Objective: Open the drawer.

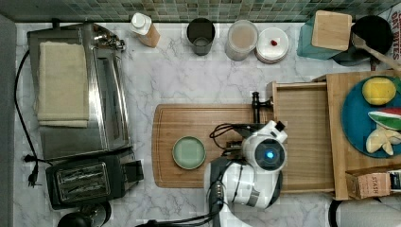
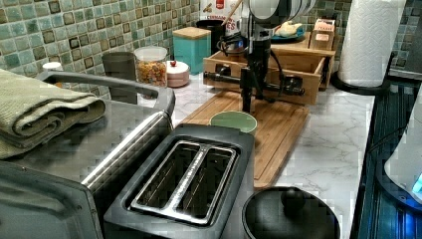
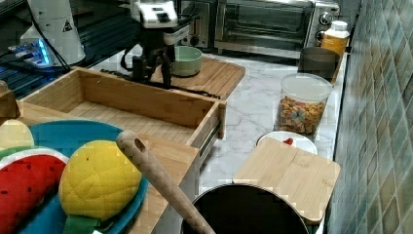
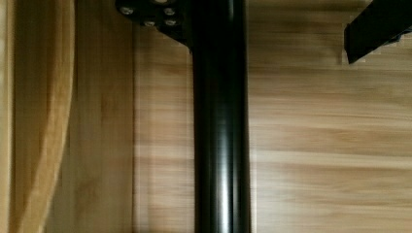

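The bamboo drawer (image 1: 302, 137) stands pulled out of its wooden box (image 1: 336, 142), with plain wood showing inside. Its front panel (image 3: 146, 100) carries the long black bar handle (image 1: 256, 106), which reaches out over the cutting board. My gripper (image 3: 152, 80) hangs fingers-down at that handle and is open. The bar (image 4: 221, 136) runs between the two black fingers (image 4: 150, 14). One finger lies against the bar and the other stands well off it. From the side, the gripper (image 2: 253, 97) straddles the handle (image 2: 283, 89) just above the board.
A grooved bamboo cutting board (image 1: 203, 127) with a green bowl (image 1: 189, 152) lies in front of the drawer. A toaster (image 1: 90, 182) and toaster oven (image 1: 80, 90) stand at the top view's left. Jars (image 1: 241, 40) line the tiled wall. A blue plate (image 1: 352, 118) of toy fruit rests on the box.
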Robot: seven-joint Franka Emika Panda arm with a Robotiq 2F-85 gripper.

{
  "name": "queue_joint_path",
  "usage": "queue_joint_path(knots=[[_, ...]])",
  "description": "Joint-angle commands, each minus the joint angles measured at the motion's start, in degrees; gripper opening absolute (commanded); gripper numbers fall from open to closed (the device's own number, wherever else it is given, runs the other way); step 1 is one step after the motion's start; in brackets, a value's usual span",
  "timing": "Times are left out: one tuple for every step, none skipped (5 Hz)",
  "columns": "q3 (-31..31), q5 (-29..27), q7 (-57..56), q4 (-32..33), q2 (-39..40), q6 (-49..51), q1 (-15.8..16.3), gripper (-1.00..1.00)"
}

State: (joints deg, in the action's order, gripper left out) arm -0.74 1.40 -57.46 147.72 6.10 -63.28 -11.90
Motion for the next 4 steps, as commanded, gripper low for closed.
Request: queue_joint_path(knots=[[6.12, 2.3, 10.47, 1.67, -3.33, -6.64, 8.9, 1.0], [7.29, 0.49, 9.48, 1.63, -5.19, -4.68, 9.32, 1.0], [7.24, 0.49, 9.5, 1.66, -5.19, -4.69, 9.37, 1.0], [7.39, 0.49, 9.5, 1.65, -5.19, -4.7, 9.22, 1.0]])
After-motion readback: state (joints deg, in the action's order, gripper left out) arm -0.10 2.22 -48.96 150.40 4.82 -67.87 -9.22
